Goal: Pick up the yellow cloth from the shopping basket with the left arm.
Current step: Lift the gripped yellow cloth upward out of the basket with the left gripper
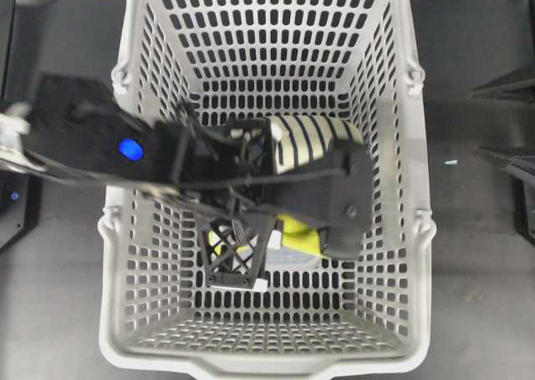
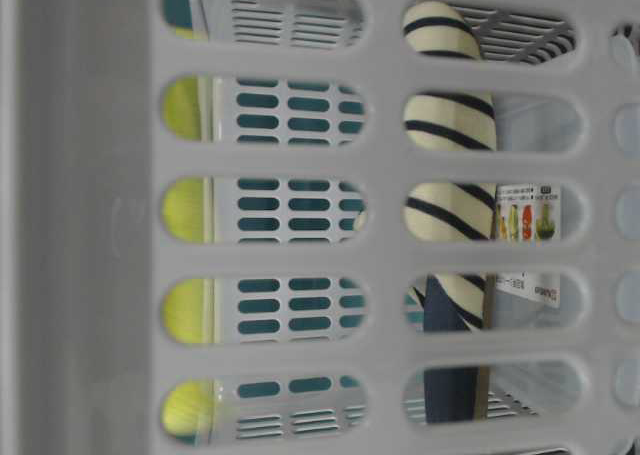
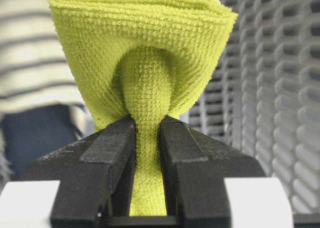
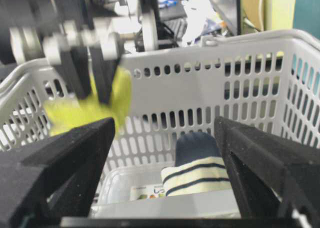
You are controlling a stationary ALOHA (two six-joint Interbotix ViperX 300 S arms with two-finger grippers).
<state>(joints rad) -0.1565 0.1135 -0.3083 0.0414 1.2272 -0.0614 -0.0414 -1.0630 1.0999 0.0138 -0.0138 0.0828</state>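
— So, from overhead, where is the left arm [image 1: 92, 138] reaching?
— It is reaching into the shopping basket [image 1: 138, 347], and the yellow cloth [image 1: 299, 233] is peeking out beneath it, beside the striped slipper [image 1: 313, 138].

— And at table level?
— The cloth is showing through the wall slots, apart from the slipper.

— What is the left wrist camera showing?
— The left gripper [image 3: 147, 138] fingers [image 3: 112, 153] are clenching a pinched fold of the cloth.

— And the right wrist view?
— The right gripper [image 4: 165, 138] fingers are standing wide apart, holding nothing, while the cloth is hanging above the basket floor.
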